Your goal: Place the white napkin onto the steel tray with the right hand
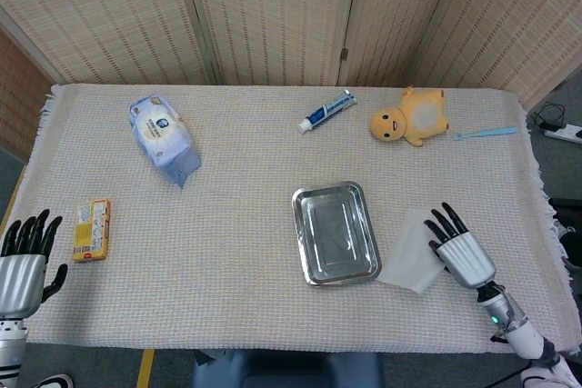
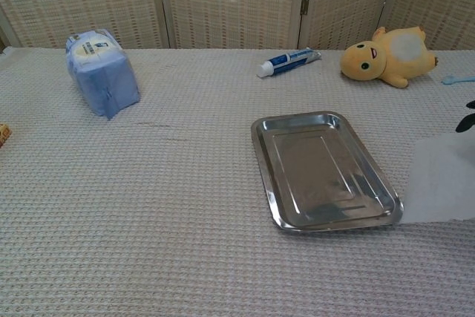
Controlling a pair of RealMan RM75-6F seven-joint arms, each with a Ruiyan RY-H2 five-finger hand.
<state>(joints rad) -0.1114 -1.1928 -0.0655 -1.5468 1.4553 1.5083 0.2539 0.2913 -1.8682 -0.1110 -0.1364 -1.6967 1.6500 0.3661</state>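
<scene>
The table (image 1: pixel 227 252) is covered by a pale woven cloth (image 1: pixel 236 179). Behind it, a folding screen (image 1: pixel 273 15) of woven panels is set. Grey floor (image 1: pixel 568 97) is seen beside it.

At the lower right of the head view, the right hand (image 1: pixel 462 250) has a ribbed, silver-grey metal back and slim black fingers (image 1: pixel 446 221); behind it a narrower grey and black wrist (image 1: pixel 506 320) carries a small green light, and a white forearm section shows at the frame's corner; at the lower left, the left hand (image 1: pixel 22 264) is built alike, silver-grey back, black fingers and a black thumb; in the chest view only black fingertips (image 2: pixel 469 115) show at the right edge.
</scene>
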